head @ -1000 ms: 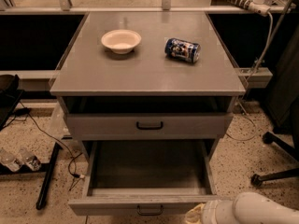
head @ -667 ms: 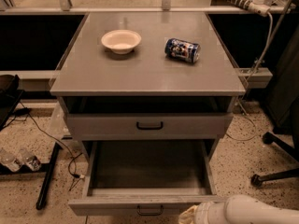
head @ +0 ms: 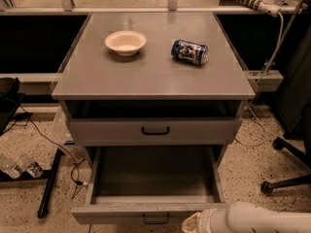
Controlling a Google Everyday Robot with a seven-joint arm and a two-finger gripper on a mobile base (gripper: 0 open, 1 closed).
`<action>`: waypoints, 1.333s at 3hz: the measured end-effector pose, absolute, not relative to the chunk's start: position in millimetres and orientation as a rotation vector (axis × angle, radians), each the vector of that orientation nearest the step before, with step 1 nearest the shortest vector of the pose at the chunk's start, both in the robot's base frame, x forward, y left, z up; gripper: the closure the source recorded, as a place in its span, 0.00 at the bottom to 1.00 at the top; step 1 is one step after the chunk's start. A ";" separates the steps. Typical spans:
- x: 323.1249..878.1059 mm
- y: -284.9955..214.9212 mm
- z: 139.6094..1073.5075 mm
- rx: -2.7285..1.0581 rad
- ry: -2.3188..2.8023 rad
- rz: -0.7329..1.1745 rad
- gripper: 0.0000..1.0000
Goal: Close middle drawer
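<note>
The middle drawer (head: 154, 176) is pulled far out of the grey cabinet, and its inside looks empty. Its low front panel (head: 121, 213) lies at the bottom edge of the view, with a small black bar handle (head: 156, 221) at the centre. My white arm (head: 257, 218) comes in from the bottom right. My gripper (head: 193, 223) is at the drawer's front panel, just right of the handle, and is mostly cut off by the view's edge.
The drawer above (head: 155, 129) stands slightly open. A cream bowl (head: 125, 42) and a blue can (head: 189, 51) lying on its side rest on the cabinet top (head: 150, 76). An office chair base (head: 286, 171) is at the right. Cables and bottles (head: 19, 166) lie on the floor at the left.
My arm has moved left along the bottom edge, bringing the gripper closer to the handle of the pulled-out drawer. The drawer has not visibly moved.
</note>
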State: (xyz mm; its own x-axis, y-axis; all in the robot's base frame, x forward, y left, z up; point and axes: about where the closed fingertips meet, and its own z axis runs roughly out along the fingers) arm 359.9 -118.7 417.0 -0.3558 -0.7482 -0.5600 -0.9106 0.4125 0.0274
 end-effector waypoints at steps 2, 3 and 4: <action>359.9 -118.7 417.0 -1.409 2.206 0.465 0.35; 360.1 -118.8 417.0 -1.409 2.205 0.464 0.11; 377.7 -124.9 421.5 -1.388 2.168 0.416 0.00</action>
State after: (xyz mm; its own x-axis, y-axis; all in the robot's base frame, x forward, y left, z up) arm 377.7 -124.9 421.5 -0.3338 -0.7423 -0.5810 -0.9046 0.4256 -0.0239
